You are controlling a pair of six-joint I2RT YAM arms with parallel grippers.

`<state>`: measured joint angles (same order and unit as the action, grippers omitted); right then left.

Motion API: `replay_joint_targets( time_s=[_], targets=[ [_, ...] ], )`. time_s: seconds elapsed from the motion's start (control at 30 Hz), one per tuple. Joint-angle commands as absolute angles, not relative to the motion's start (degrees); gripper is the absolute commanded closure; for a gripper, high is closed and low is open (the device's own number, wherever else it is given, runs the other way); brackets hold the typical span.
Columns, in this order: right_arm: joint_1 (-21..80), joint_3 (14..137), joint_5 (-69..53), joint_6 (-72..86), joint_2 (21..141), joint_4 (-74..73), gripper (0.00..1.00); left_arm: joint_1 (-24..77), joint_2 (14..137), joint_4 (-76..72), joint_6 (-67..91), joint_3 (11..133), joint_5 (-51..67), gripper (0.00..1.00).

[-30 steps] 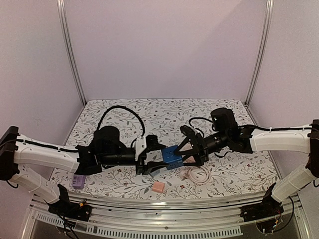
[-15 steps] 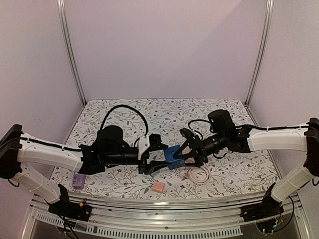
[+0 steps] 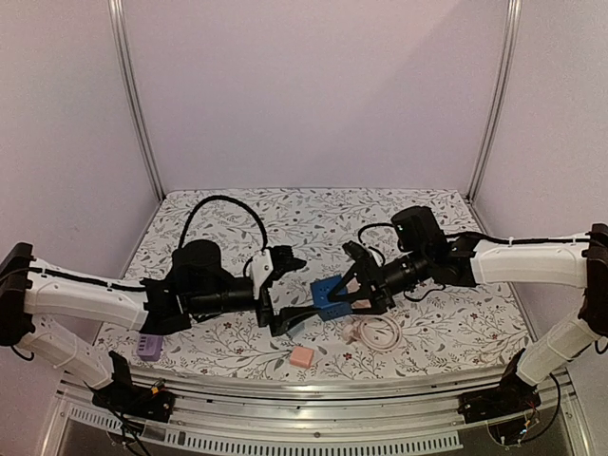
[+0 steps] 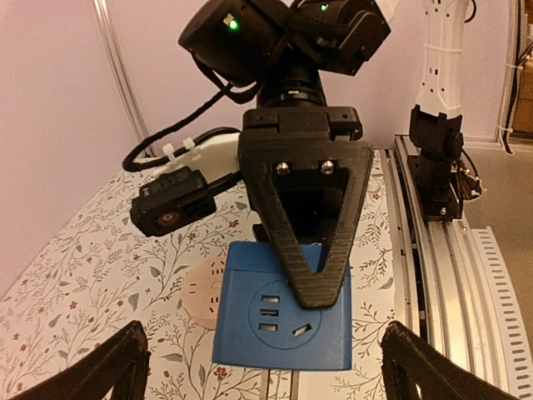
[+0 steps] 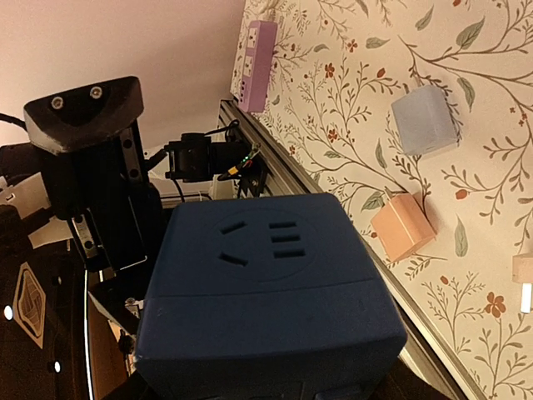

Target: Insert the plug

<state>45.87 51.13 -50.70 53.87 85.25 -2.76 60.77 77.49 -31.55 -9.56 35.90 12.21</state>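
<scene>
The socket [image 3: 328,296] is a blue cube with socket holes on more than one face, held above the table in the middle. My right gripper [image 3: 348,289] is shut on it, one dark finger [image 4: 321,250] lying across the cube's [image 4: 279,321] top. My left gripper [image 3: 300,289] stands open just left of the cube, its fingertips wide apart on either side and not touching it. In the right wrist view the cube [image 5: 266,292] fills the lower middle and hides my own fingers. A whitish plug with coiled cable lies on the table below.
A pink cube [image 3: 301,356] sits near the front edge and a purple power strip [image 3: 147,346] at the front left. A pale blue cube [image 5: 425,119] lies on the floral cloth. The metal rail [image 3: 304,389] runs along the near edge.
The left gripper, earlier shut on the blue cube, has opened and drawn back slightly left. The right gripper has closed on the cube and now carries it.
</scene>
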Motion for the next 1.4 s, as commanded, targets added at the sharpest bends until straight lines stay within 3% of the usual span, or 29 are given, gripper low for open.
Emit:
replay_joint_targets(
  time_s=[0.0,0.67,1.03,1.37],
  targets=[
    [45.9,54.1,-44.1,48.3,84.8,-10.1,0.97,59.3,72.9,-34.2,-6.5,33.1,7.6,0.01],
    [45.2,64.7,-15.0,31.5,82.2,-33.3,1.0,58.0,58.1,-19.5,4.3,26.0,-14.0,0.01],
    [45.2,74.3,-8.1,27.1,90.2,-44.0,1.0,56.1,55.6,-14.8,9.0,23.9,-23.3,0.01],
    [45.1,85.2,-0.6,25.1,99.8,-54.3,1.0,53.3,58.4,-15.5,11.5,23.6,-24.0,0.01]
  ],
)
